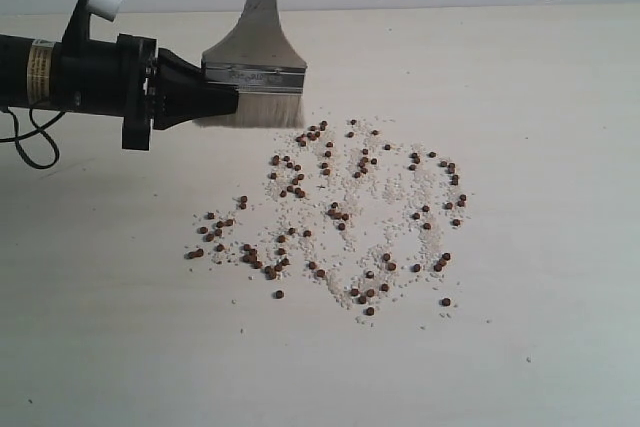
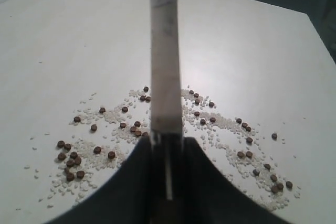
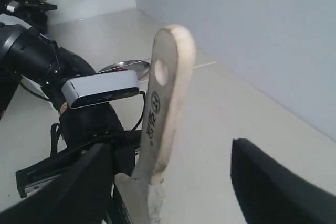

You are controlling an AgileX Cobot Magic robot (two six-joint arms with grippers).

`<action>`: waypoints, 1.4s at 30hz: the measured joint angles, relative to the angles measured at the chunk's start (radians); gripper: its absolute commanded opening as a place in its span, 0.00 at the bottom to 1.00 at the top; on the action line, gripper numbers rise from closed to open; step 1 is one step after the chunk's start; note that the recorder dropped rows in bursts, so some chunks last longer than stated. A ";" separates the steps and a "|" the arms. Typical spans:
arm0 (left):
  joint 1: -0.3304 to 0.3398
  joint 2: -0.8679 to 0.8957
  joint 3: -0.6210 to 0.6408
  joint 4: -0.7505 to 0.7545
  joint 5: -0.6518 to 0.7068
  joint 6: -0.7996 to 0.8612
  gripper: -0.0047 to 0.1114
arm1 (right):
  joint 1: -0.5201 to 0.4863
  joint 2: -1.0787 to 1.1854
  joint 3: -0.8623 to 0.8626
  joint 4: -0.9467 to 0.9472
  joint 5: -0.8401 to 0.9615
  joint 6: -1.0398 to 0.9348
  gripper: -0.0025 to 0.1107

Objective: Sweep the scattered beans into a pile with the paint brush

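The left gripper (image 1: pixel 215 102) is clamped sideways on the paint brush (image 1: pixel 255 52), its dark jaws pinching the flat head just where the silver ferrule (image 1: pixel 254 78) meets the bristles (image 1: pixel 255 110). The right gripper (image 3: pixel 176 182) is open and nearing the top of the brush, its fingers not yet around the wooden handle (image 3: pixel 165 103), so the left arm alone carries the brush. The brush is upright with its bristles pointing down at the table (image 1: pixel 560 97). The tips hang well off the surface. The beans (image 1: pixel 340 212) lie lower, on the table, and spread away from the brush toward the camera in loose rings and clusters, mixed with whitish grains (image 1: pixel 395 197). No pile has formed anywhere near the brush. I judge the sweeping barely begun, if at all: the brush is gripped but held in the air well above the table, and nearly all the gathering is left to do.
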 measured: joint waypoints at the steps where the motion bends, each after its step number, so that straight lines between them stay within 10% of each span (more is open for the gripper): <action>1: 0.000 0.000 0.000 0.000 0.000 0.000 0.04 | 0.000 0.009 0.000 0.004 0.011 -0.013 0.58; 29: 0.000 0.000 0.000 0.008 0.000 0.026 0.04 | 0.088 0.203 -0.274 0.014 0.118 0.078 0.55; 38: 0.000 0.000 0.000 0.008 0.000 0.026 0.04 | 0.092 0.209 -0.282 0.014 0.122 0.080 0.02; 42: 0.000 0.000 0.000 0.002 0.008 0.031 0.04 | 0.099 0.209 -0.284 0.012 0.160 0.075 0.02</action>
